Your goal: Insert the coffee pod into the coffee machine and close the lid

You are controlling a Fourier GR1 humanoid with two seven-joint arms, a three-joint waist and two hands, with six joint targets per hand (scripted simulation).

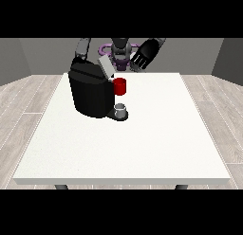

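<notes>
The black coffee machine [90, 94] stands on the left half of the white table [156, 144]. Its grey lid [105, 67] is tilted up at the top. A red thing at the machine [120, 86] sits at its front right side. Below it, a small grey thing [121, 110] rests on the machine's base plate; I cannot tell whether it is the pod. The hand at the view's right [143, 54] is raised above the table's far edge, to the right of the lid, fingers relaxed and holding nothing. The arm at the view's left [83, 48] runs down behind the machine, which hides its hand.
The robot's torso [121, 51] is behind the table's far edge, with a purple ring-shaped part around it. Wooden floor surrounds the table. Bare tabletop stretches in front of and to the right of the machine.
</notes>
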